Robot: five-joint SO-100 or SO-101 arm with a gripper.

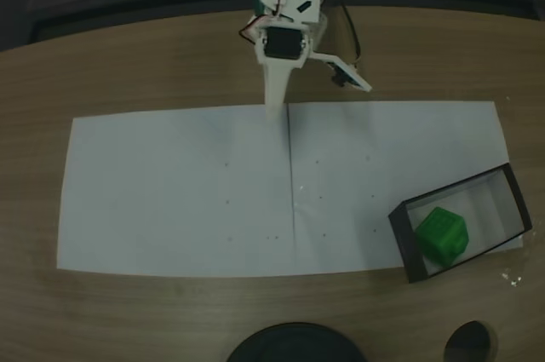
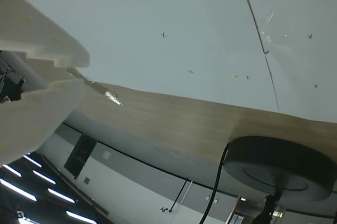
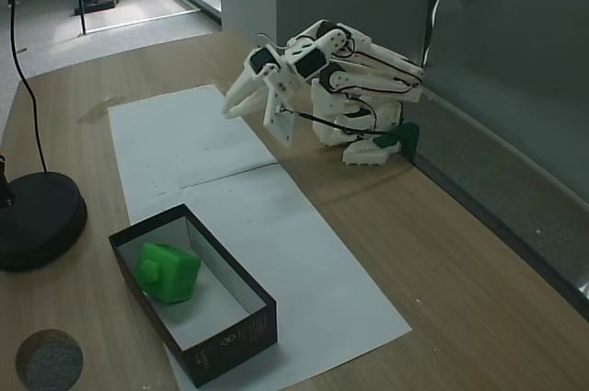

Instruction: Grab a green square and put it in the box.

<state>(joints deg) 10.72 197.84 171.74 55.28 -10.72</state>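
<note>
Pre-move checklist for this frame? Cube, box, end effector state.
1. Green cube inside the box: ok, it sits on the box floor in both fixed views.
2. Cube free of the end effector: ok, the arm is folded back at its base, well apart from the box.
3. End effector empty: ok, nothing between the fingers in the wrist view.
4. End effector open or shut: shut, fingertips meet in the wrist view.
5. Box upright on the paper sheet: ok, though one corner overhangs the sheet's edge.
6. Other cubes left on the sheet: ok, I see just pen marks.
</note>
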